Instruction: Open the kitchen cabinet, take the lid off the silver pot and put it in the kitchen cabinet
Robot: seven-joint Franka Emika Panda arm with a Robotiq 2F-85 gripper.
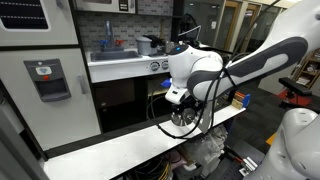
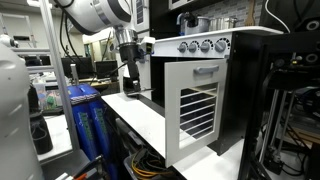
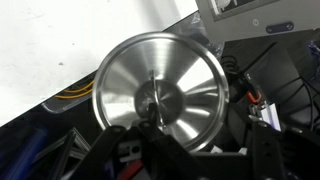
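Lab, folks, no real home kitchen: a plastic toy kitchen (image 2: 200, 45) with a white table (image 2: 140, 115) in front, blue containers (image 2: 88, 130) off beside it, tangled cables (image 1: 205, 150) below, glass-walled rooms (image 1: 235, 25) behind.

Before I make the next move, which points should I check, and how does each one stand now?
1. Cabinet door open: ok, it stands swung out.
2. Claw shut on the lid: ok.
3. Lid put away inside: not ok, it hangs over the edge of the white table.
4. Free way from the lid to the opening: cannot tell.
5. Lid held level: cannot tell.
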